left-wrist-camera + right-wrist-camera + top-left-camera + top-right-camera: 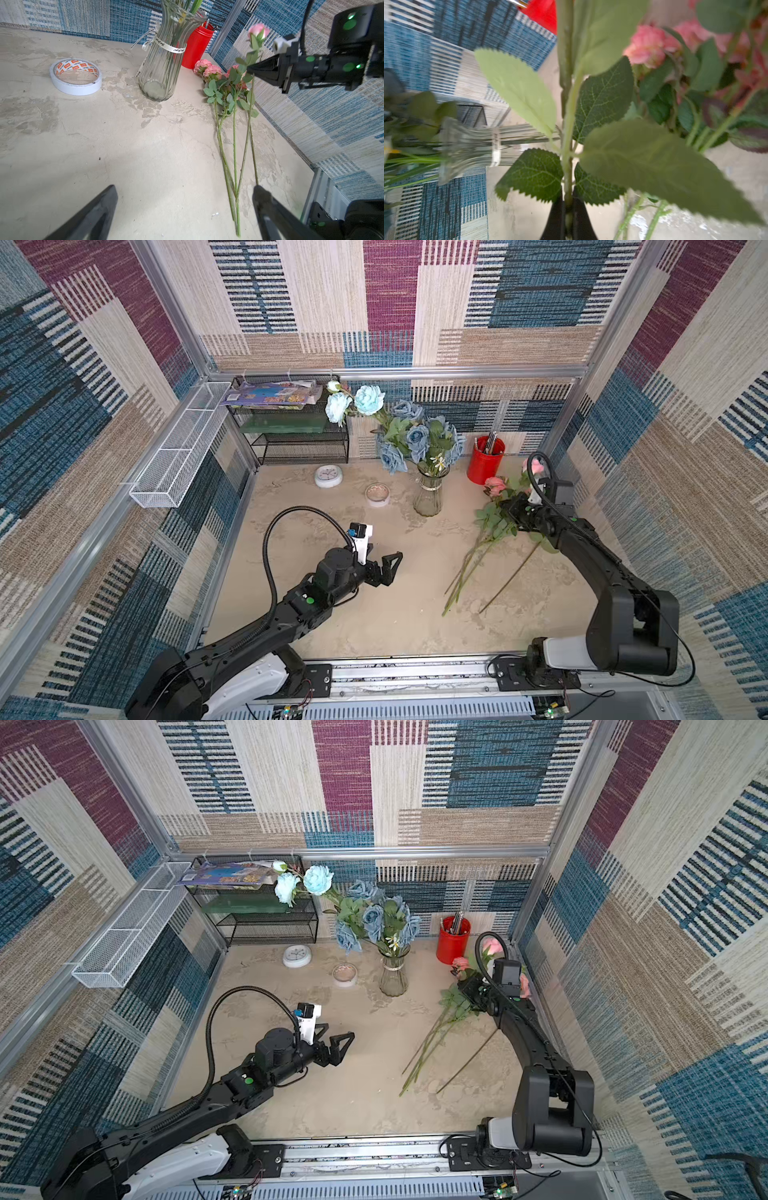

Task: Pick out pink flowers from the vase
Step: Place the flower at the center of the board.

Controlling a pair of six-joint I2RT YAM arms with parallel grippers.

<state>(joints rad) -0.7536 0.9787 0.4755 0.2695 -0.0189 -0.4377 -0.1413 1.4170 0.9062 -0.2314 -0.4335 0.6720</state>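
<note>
The sandy surface (374, 614) carries everything. The left arm (299, 601) hovers over its near middle, and the left jaws stand wide and empty. The right arm (582, 547) reaches toward the far right corner. There the right jaws are closed on the stem of one pink flower (258, 31), held tilted with the bud up. Blue flowers (415, 439) stand in the vase (428, 497) at the back. The other pink flowers (209, 70) lie flat on the surface, right of the vase and near the red cup (484, 460). The tape (377, 494) lies left of the vase.
</note>
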